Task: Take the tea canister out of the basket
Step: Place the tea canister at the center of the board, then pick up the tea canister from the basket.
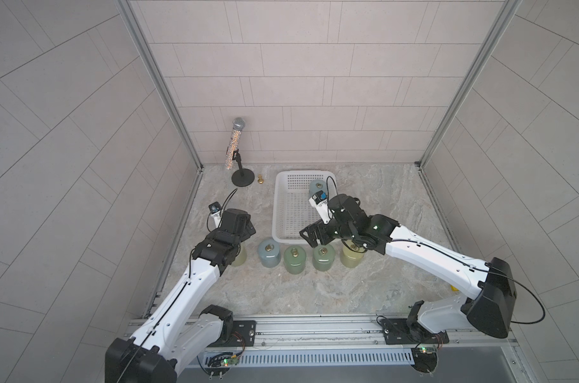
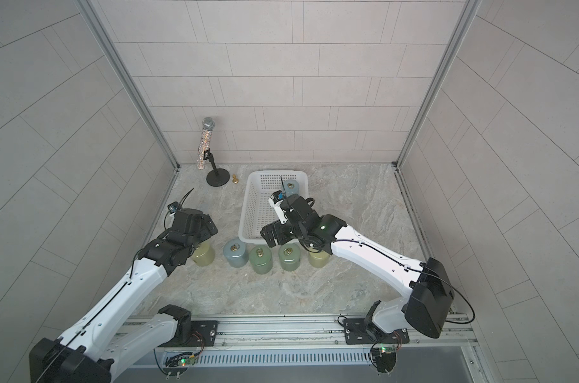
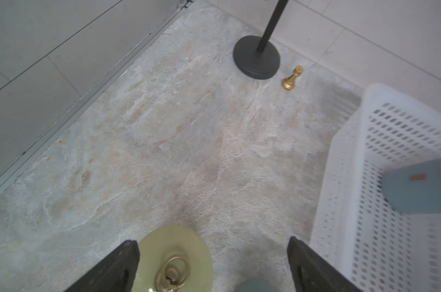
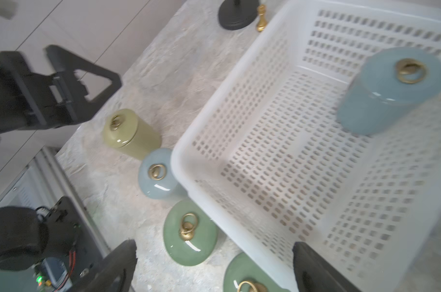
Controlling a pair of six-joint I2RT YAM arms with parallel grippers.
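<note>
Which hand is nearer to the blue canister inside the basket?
Right. The right hand hovers at the basket's near edge, the blue canister standing at its far end. The left hand sits outside the basket, above a yellow-green canister.

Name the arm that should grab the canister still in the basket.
Right. Its open right gripper hangs at the near rim of the basket, facing the blue canister; the left gripper is outside, over a yellow-green canister.

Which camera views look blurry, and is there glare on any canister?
Right wrist view: the basket and the blue canister inside it are smeared; white glints streak a green canister. Left wrist view: the basket looks soft. Both top views: sharp, evenly lit.
</note>
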